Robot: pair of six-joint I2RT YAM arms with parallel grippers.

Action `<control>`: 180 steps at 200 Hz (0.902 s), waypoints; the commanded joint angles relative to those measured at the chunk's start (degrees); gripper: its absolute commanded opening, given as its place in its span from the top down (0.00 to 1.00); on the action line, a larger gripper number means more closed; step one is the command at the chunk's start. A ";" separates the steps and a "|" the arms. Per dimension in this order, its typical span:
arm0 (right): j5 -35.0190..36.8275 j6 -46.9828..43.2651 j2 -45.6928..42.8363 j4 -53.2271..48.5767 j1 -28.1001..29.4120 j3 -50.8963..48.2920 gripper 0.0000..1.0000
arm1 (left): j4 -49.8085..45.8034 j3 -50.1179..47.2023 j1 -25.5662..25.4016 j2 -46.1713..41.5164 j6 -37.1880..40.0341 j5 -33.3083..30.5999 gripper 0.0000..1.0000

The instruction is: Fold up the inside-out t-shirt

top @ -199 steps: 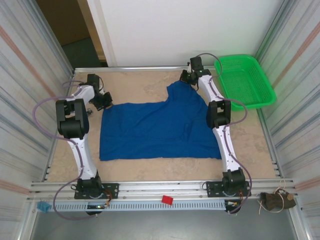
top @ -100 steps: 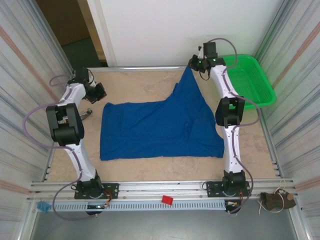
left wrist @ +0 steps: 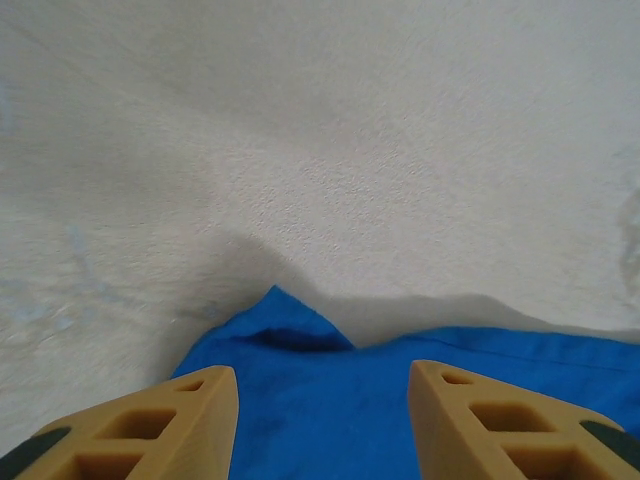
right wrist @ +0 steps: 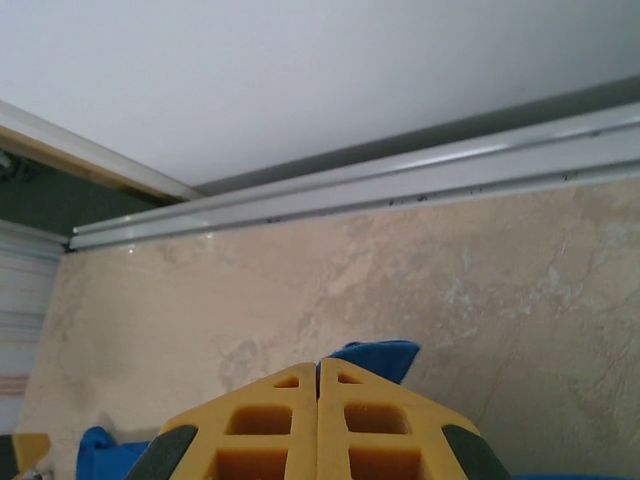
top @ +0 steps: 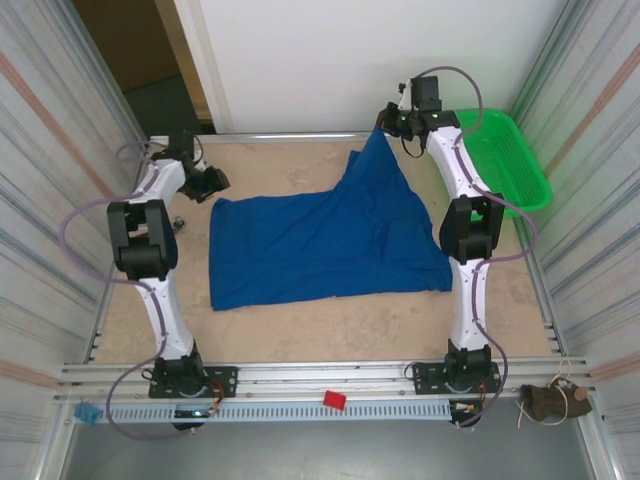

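Shirt: the inside-out t-shirt (top: pixel 330 240) lies spread across the middle of the surface (top: pixel 330 335), mostly flat and softly wrinkled.
Raised corner: I see its far-right corner drawn up into a narrow peak near the far edge of the surface.
Right jaws: clenched on that peak. On my right wrist feed the yellow fingers (right wrist: pixel 300 400) meet, with a fold of blue cloth poking out past the tips.
Left jaws: released and spread wide over the shirt's far-left corner, towards the left edge. Blue cloth lies between and beneath the tips, and I cannot tell whether they touch it.
Basket: a green mesh basket (top: pixel 495 160) sits at the far-right corner, apart from the shirt.
Near rail: a small red piece (top: pixel 334 401) lies between the arm bases.
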 commanded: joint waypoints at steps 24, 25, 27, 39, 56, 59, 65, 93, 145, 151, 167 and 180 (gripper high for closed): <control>-0.50 -0.50 3.35 0.74 -0.25 0.02 1.00 | -6.00 7.24 -0.04 6.18 2.25 -6.14 0.51; -0.51 -0.48 3.37 0.76 -0.29 0.02 1.00 | -5.98 7.36 -0.04 6.26 2.27 -6.22 0.51; -0.51 -0.46 3.42 0.78 -0.33 0.08 1.00 | -6.10 7.54 -0.04 6.39 2.25 -6.33 0.50; -0.63 -0.46 3.75 1.05 -0.43 0.14 1.00 | -6.16 8.18 -0.09 7.02 2.26 -6.67 0.49; -1.03 -0.21 4.35 1.14 -0.51 0.72 1.00 | -6.23 8.80 -0.10 7.81 2.28 -6.90 0.48; -1.03 -0.20 4.41 1.14 -0.51 0.83 1.00 | -6.11 8.85 -0.20 7.96 2.30 -6.90 0.48; -1.11 -0.19 4.65 1.23 -0.60 0.94 1.00 | -6.13 9.05 -0.28 8.29 2.30 -6.76 0.48; -1.55 0.31 4.92 1.58 -0.84 1.36 1.00 | -6.19 10.44 -0.73 9.99 2.44 -6.55 0.47; -2.01 1.08 4.45 1.98 -1.30 1.38 1.00 | -6.58 10.97 -1.61 11.86 1.07 -4.98 0.58; -2.15 1.28 4.44 2.09 -1.39 1.38 1.00 | -6.71 10.92 -1.62 11.97 0.83 -4.79 0.58; -2.22 1.48 4.48 2.19 -1.39 1.42 1.00 | -6.69 10.48 -1.62 12.06 0.64 -4.26 0.78; -2.45 1.58 4.48 2.11 -1.48 1.48 1.00 | -6.57 10.14 -1.62 11.72 0.44 -4.07 0.98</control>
